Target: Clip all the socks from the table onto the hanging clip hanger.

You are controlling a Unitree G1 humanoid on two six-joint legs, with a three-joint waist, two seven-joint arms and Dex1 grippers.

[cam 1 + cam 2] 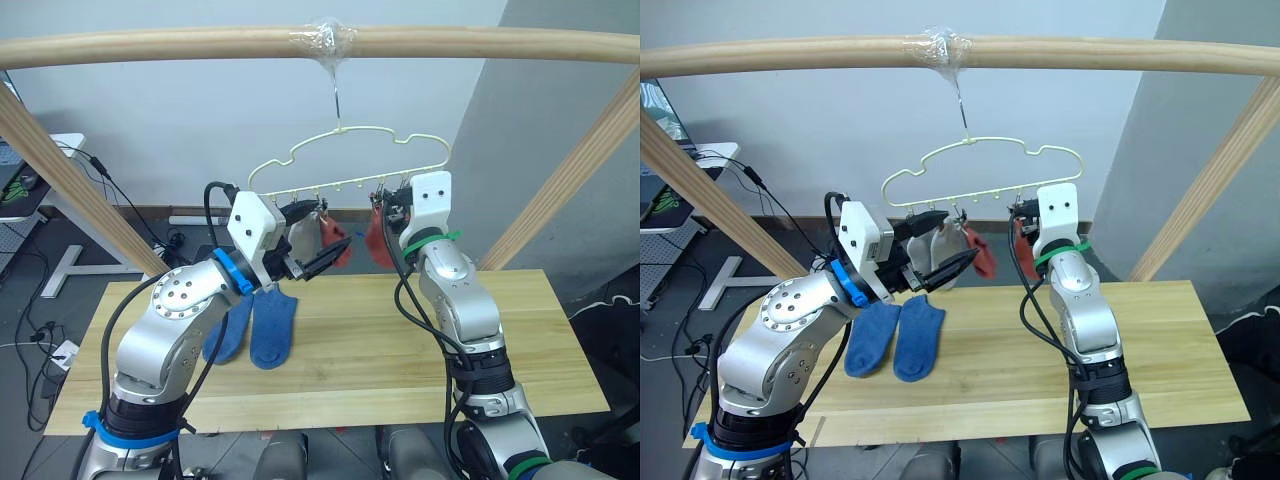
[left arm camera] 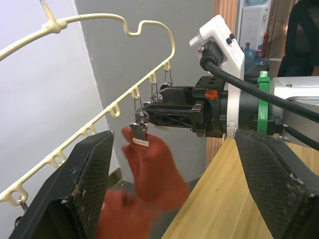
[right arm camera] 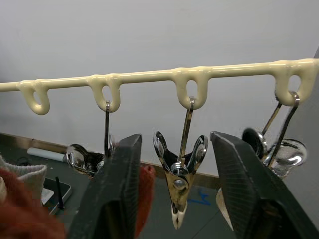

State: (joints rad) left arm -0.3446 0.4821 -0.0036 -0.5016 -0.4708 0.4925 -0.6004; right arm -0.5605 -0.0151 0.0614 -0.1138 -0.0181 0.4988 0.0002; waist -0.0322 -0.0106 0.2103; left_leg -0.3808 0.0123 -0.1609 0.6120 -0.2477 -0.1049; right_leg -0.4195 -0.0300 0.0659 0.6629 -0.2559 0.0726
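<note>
Both tools gape, gripping nothing: left tool beside hung rust-red sock, right tool straddling a hanger clip. 2 blue socks lie on the surface at 9 o'clock.

Silver arms, blk cables, blk fingers

The right gripper is holding its jaws spread on either side of a metal clip, which is hanging from a loop of the cream hanger bar. Beside that clip, a rust-red sock and a light grey sock are showing.
</note>
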